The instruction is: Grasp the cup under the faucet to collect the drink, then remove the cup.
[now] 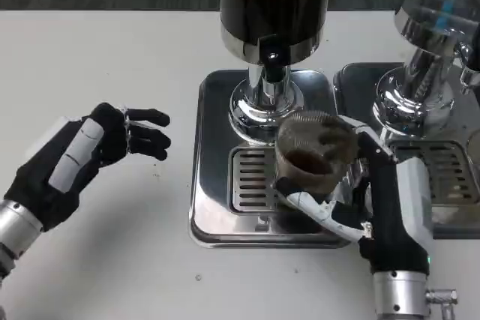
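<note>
Gripping cup (313, 151), right hand (352, 200) wraps fingers around its lower wall from right side. Cup clear, ribbed, dark drink in bottom, upright over drip grate (251, 181) on steel tray (210, 148), just below faucet (271, 73) of dispenser (274, 5). Left hand (82, 155) hovers apart above white table (112, 58), left of tray, fingers half curled, holding nothing. Second dispenser (431, 35) stands at right.

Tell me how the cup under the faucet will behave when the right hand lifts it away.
The cup looks thin and clear, so it may flex if the right hand squeezes hard. Dark drink sits low inside, so it is probably light yet could slosh if tilted. Its ribbed wall should help against slipping.
</note>
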Controlling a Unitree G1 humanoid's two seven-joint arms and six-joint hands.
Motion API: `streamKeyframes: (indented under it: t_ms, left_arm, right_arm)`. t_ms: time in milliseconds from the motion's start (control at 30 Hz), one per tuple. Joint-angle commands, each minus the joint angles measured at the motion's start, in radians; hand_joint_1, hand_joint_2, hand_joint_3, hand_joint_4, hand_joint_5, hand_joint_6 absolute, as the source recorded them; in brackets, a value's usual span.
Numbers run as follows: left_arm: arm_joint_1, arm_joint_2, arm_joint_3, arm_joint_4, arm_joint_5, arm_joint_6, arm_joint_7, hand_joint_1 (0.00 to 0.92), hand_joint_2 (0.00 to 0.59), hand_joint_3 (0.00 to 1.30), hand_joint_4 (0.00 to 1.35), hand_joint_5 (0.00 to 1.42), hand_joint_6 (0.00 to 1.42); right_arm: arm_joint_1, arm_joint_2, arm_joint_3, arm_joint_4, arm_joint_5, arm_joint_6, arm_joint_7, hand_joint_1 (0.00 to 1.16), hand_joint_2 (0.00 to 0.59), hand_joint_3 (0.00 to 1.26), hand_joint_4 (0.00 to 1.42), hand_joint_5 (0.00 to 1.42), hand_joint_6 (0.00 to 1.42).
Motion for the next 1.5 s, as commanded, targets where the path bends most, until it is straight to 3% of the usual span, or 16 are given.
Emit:
streamKeyframes:
  t_ms: [33,233,533,833,967,1133,1500]
  left_arm:
    - [0.006,-0.007,-0.022,-0.004,0.016,-0.032,-0.012,0.000,0.148,0.47,0.51,0.52,0.40]
    - [0.001,0.000,-0.049,-0.018,0.034,-0.072,-0.012,0.000,0.146,0.44,0.45,0.47,0.37]
    - [0.049,0.045,-0.114,-0.156,0.085,-0.260,-0.017,0.000,0.126,0.27,0.16,0.16,0.21]
    - [0.131,0.107,-0.156,-0.313,0.053,-0.329,-0.039,0.000,0.122,0.21,0.11,0.09,0.16]
    - [0.178,0.147,-0.172,-0.384,0.054,-0.378,-0.043,0.000,0.120,0.14,0.00,0.00,0.09]
    - [0.237,0.208,-0.195,-0.457,0.104,-0.491,-0.018,0.000,0.115,0.06,0.00,0.00,0.00]
    - [0.308,0.299,-0.230,-0.521,0.146,-0.618,0.042,0.000,0.119,0.03,0.00,0.00,0.00]
  right_arm:
    - [0.084,-0.011,-0.021,-0.139,-0.006,-0.025,-0.009,0.87,0.157,0.65,0.76,0.99,1.33]
    - [0.170,-0.023,-0.043,-0.255,0.000,-0.010,0.030,0.89,0.147,0.66,0.77,0.99,1.33]
    - [0.309,-0.058,-0.065,-0.440,0.013,-0.009,0.138,0.92,0.126,0.68,0.77,0.99,1.35]
    - [0.392,-0.048,-0.085,-0.544,0.020,-0.015,0.202,0.92,0.124,0.69,0.78,1.00,1.35]
    - [0.419,-0.039,-0.089,-0.575,0.017,-0.023,0.210,0.93,0.125,0.70,0.79,1.00,1.37]
    - [0.442,-0.039,-0.097,-0.613,0.018,-0.026,0.225,0.93,0.125,0.71,0.80,1.01,1.37]
    - [0.504,-0.039,-0.112,-0.710,0.036,-0.034,0.276,0.93,0.125,0.72,0.81,1.01,1.37]
